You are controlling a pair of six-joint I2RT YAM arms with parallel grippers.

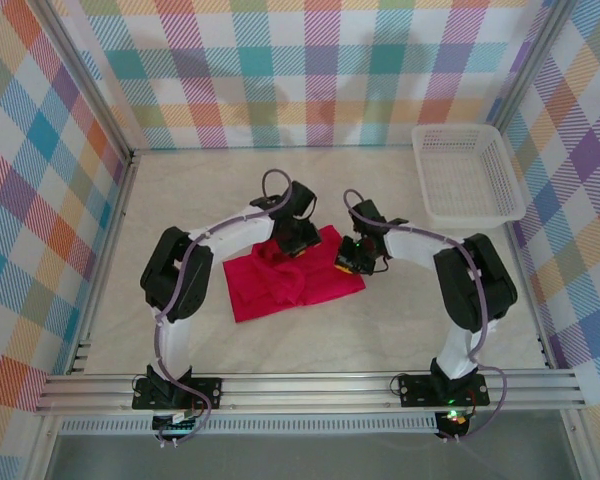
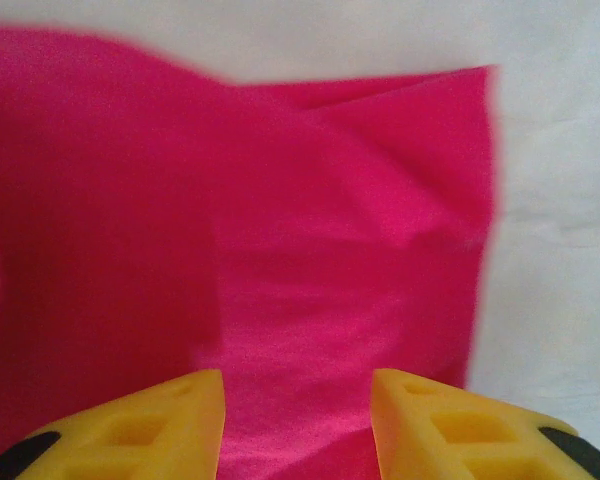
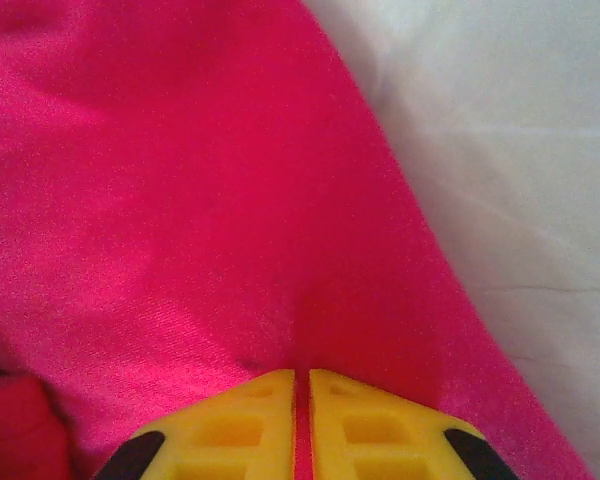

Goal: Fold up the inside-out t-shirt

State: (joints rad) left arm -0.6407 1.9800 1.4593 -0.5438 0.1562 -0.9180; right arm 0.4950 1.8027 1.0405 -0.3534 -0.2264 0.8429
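The inside-out t-shirt (image 1: 290, 287) lies as a bunched, partly folded bright red patch on the pale table, between the two arms. My left gripper (image 1: 296, 240) hovers over its far middle part. In the left wrist view that gripper (image 2: 297, 405) is open, its yellow fingers (image 2: 170, 420) apart, with red cloth (image 2: 330, 250) lying below the gap. My right gripper (image 1: 348, 258) is at the shirt's right edge. In the right wrist view it (image 3: 302, 385) is shut, with a thin line of red cloth pinched between its fingers, and the shirt (image 3: 180, 200) spreads out ahead of it.
A white mesh basket (image 1: 467, 175) stands at the back right of the table. Plaid walls close in the table (image 1: 180, 190) on three sides. A metal rail (image 1: 300, 385) runs along the near edge, where both arm bases are mounted.
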